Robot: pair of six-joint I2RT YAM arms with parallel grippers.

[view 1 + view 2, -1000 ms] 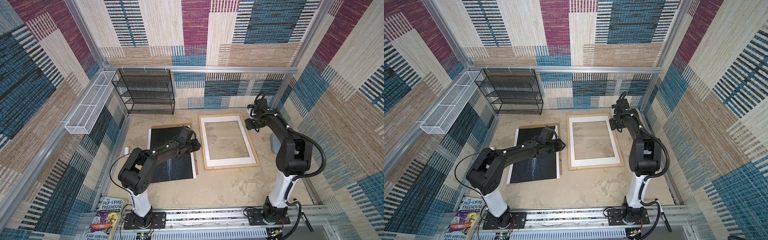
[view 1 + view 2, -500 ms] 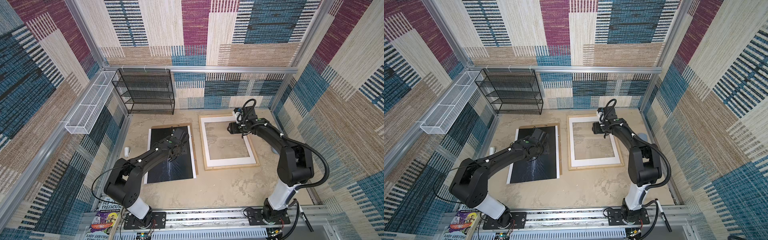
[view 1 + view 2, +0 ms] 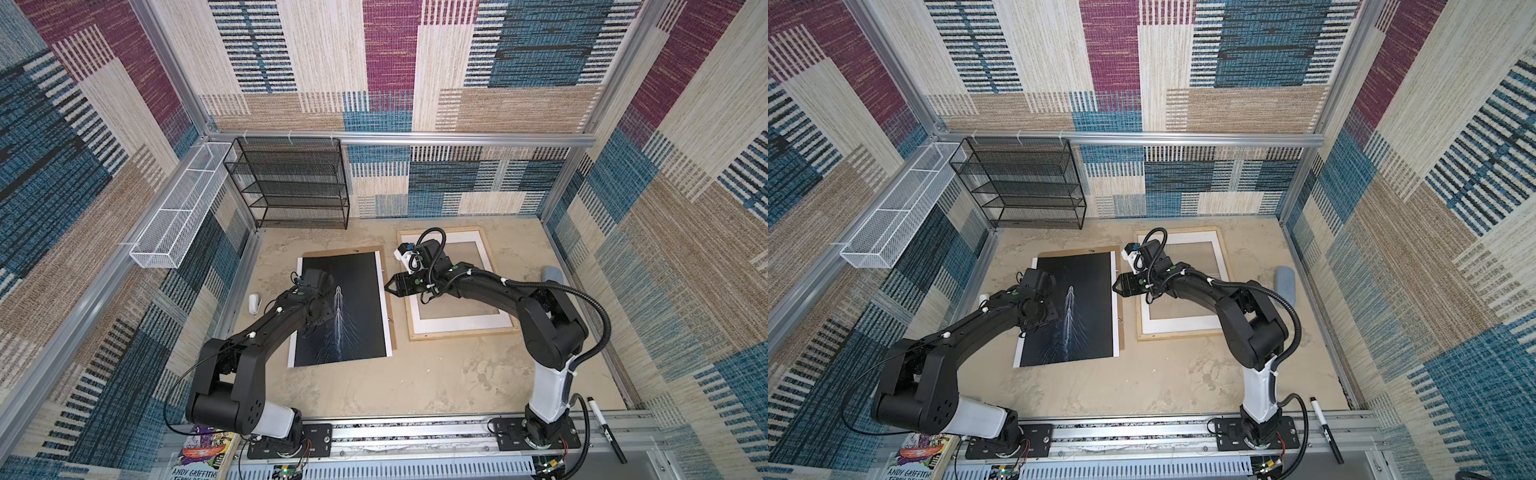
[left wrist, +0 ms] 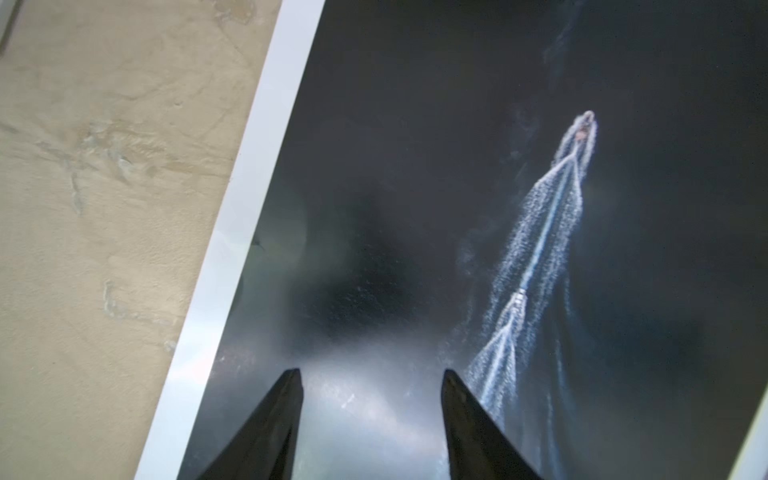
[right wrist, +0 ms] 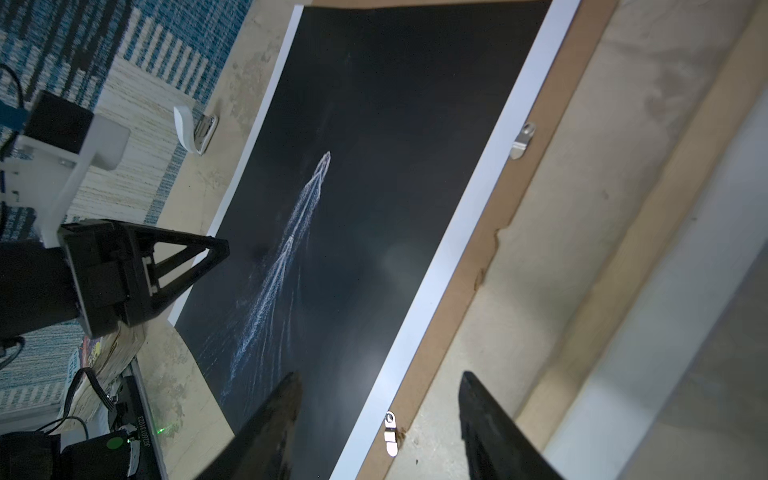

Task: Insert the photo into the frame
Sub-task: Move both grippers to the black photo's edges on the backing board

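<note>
Right pincer [image 5: 381,378], fingertips apart and gripping nothing, above the long white margin of the photo [image 5: 374,187]. The photo lies face-up on a brown hardboard backing [image 5: 540,120] bearing metal turn clips [image 5: 521,141]. Left pincer [image 5: 218,247] at the opposite margin. The pale-wood frame [image 5: 615,274] lies alongside.

Top views are bright and sharp (edges slightly distorted); wrist views dimmer, glare on the glossy black photo [image 4: 415,208].
</note>
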